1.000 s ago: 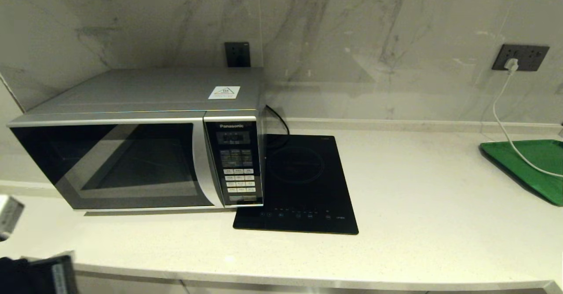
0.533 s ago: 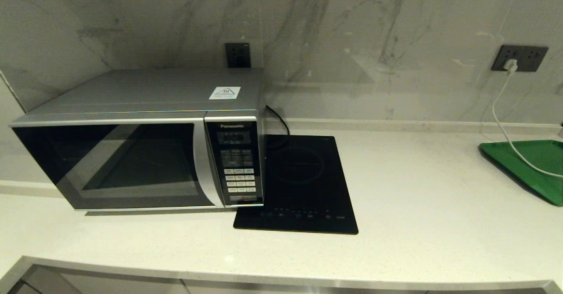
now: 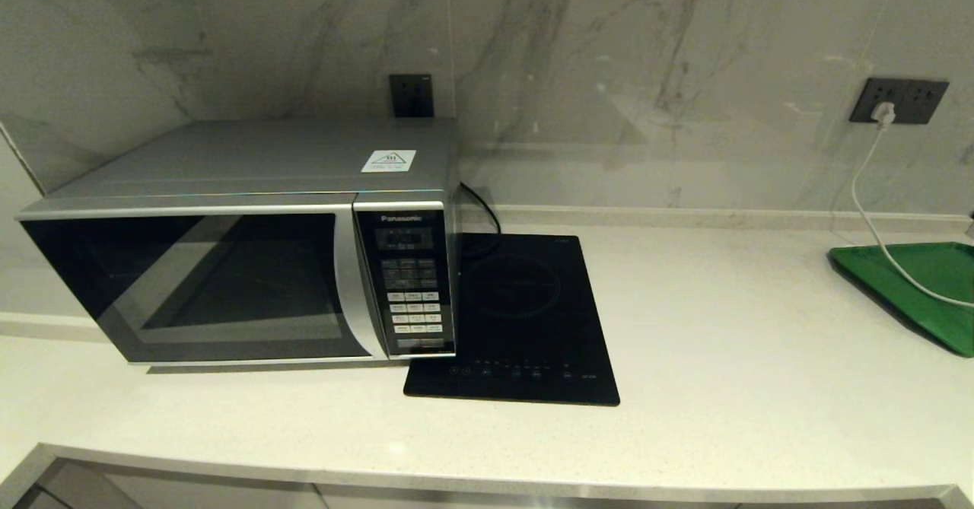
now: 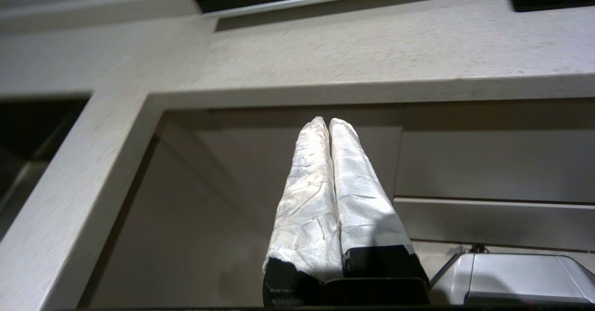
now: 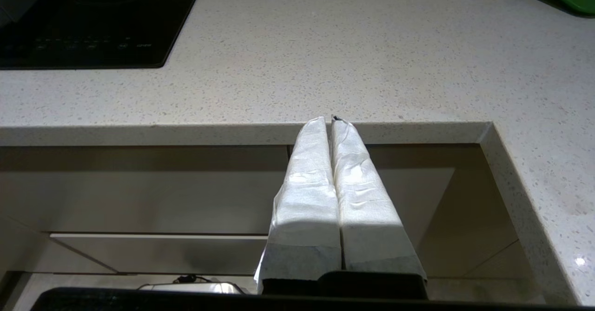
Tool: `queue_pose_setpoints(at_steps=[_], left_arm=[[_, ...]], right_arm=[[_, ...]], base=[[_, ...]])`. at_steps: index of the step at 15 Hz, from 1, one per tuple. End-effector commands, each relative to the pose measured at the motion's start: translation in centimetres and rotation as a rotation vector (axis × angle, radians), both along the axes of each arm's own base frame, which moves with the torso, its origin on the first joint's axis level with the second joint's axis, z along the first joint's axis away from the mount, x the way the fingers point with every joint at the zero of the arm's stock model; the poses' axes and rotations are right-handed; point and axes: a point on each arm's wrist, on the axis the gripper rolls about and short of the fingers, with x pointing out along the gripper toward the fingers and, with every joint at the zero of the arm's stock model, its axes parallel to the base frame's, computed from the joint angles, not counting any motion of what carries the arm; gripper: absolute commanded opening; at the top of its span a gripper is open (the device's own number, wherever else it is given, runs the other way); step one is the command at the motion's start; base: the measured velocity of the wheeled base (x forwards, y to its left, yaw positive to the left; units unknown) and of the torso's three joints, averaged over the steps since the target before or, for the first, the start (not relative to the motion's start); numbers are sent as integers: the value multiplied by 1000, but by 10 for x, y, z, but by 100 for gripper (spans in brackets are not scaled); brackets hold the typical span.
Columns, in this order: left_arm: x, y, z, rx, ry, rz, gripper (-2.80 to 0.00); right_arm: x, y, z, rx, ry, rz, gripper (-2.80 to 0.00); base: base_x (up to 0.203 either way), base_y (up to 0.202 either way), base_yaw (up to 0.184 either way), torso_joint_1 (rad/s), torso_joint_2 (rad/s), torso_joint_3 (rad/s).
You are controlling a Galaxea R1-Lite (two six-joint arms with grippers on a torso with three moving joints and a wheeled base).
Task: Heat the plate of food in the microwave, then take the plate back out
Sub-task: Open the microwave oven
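Left hand (image 4: pixel 329 121) shut, below counter (image 3: pixel 685 387); microwave (image 3: pixel 243 265) door front-facing, long axis left-right.

Microwave (image 3: pixel 228 182) — brushed silver metal, glossy dark glass door; speckled stone-like countertop (image 3: pixel 723 357), seemingly matt; hob (image 3: pixel 525 319) glossy.

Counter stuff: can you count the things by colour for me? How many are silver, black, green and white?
Silver: 1, the microwave, door shut
Black: 3, the induction hob and two wall sockets
Green: 1, the tray
White: 1, the cable from the right-hand socket, lying across the tray
Total: 6
No plate of food shows anywhere.
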Motion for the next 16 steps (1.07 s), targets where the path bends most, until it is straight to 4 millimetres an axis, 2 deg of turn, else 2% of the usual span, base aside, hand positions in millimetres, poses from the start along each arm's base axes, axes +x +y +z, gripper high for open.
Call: queue_pose_setpoints(at_steps=[1,4,7,16], left_arm=[[7,-2,-25,-1,-118,-113,-280],[14,-5,-32,-34,-173,-217,-280],[14,-3,-33,-156,-184,-128,-280],[14,-3,-33,-120,-153,-140,-280]], right_arm=[[0,0,0,-1,1,0,-280],[0,0,0,0,1,0,-280],[0,0,0,0,1,0,-280],[0,0,0,0,1,0,-280]], base=[[0,0,0,0,0,0],[0,0,0,0,0,0],[0,0,0,0,0,0],[0,0,0,0,0,0]])
